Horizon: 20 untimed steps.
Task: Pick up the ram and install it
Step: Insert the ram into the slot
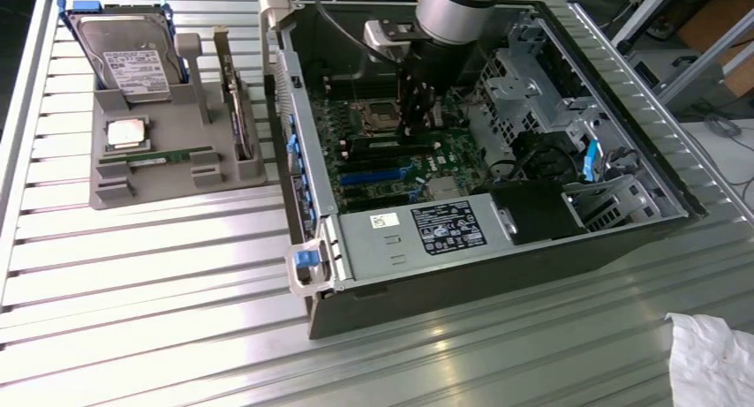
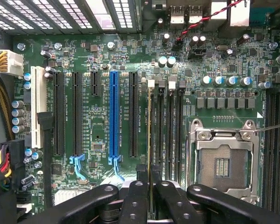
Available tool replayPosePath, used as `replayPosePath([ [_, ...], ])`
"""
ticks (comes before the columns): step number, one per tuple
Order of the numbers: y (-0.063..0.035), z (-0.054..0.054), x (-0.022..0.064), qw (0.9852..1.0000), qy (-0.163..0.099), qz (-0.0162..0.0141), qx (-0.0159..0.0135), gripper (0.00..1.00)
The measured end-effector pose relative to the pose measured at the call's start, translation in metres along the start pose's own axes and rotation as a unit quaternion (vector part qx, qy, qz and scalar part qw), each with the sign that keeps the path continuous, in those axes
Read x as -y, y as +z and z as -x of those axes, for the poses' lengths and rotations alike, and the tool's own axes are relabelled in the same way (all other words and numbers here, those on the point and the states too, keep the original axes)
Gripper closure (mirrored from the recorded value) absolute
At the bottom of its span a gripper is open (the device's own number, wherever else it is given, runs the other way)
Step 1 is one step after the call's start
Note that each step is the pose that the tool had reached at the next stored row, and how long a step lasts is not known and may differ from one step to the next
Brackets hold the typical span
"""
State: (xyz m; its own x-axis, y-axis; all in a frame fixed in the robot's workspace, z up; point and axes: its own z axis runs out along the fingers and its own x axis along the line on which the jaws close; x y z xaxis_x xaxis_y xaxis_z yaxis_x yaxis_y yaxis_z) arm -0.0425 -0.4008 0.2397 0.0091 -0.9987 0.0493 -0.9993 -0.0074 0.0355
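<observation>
My gripper (image 1: 418, 129) reaches down inside the open computer case (image 1: 309, 275), over the motherboard. In the wrist view its black fingers (image 2: 136, 191) are shut on the ram (image 2: 150, 130), a thin stick seen edge-on. The stick stands upright along the black memory slots (image 2: 167, 126), beside the empty processor socket (image 2: 222, 163); whether it is seated in a slot I cannot tell. A second, similar green stick (image 1: 151, 159) lies flat in the grey holder (image 1: 177, 184) on the exterior view's left.
The grey holder also carries a hard drive (image 1: 139, 58) standing upright and a square silver processor chip (image 1: 126, 133). Inside the case sit a power supply (image 1: 430, 230), drive cages (image 1: 524, 80) and cables. A white cloth (image 1: 712, 358) lies at the table's near corner.
</observation>
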Motion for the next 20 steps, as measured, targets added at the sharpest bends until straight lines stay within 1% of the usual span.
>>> replayPosePath([
  [12,0.0033,0.0013,0.0001,1.0,0.0,0.0001,0.0,0.87],
  [20,0.0058,0.0015,0.0006,1.0,0.0,0.0004,0.0007,0.87],
])
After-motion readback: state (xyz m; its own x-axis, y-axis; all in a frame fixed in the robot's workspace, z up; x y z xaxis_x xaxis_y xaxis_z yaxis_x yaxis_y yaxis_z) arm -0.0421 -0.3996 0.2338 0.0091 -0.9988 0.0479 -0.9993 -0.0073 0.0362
